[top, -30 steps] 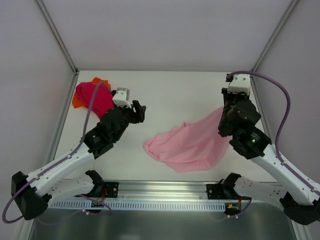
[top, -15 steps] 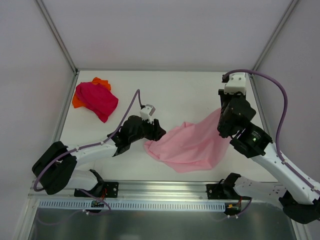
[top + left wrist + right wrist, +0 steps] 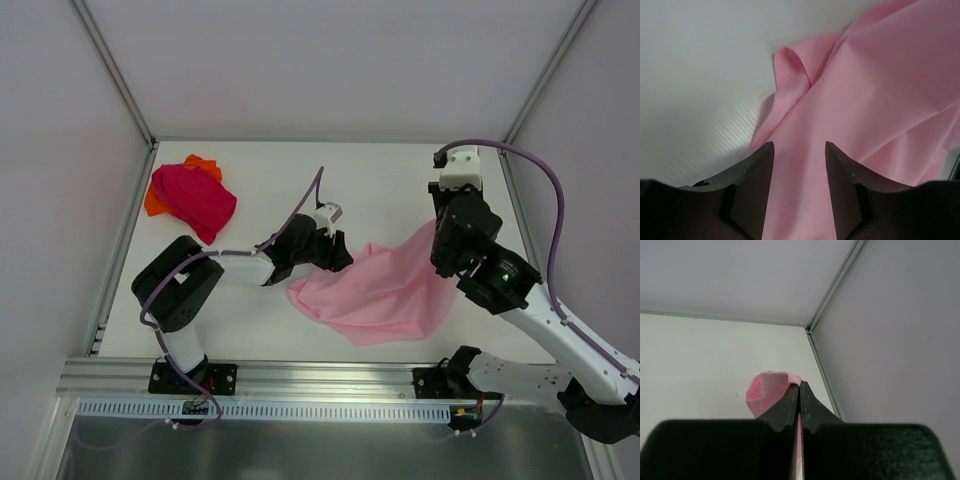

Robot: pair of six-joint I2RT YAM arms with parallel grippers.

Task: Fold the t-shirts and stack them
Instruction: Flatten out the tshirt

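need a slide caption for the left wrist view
Left tool, fingers apart, poised over a rumpled edge of the light pink t-shirt on the white table.

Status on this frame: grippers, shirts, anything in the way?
Right gripper shut on light pink t-shirt edge. Left gripper open over its other side. Magenta t-shirt atop orange t-shirt, far left corner. Nothing in the way.

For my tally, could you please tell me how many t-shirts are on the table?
3. The light pink t-shirt lies spread centre-right; the magenta t-shirt is bunched far left, over the partly hidden orange t-shirt. Others could lie beneath.
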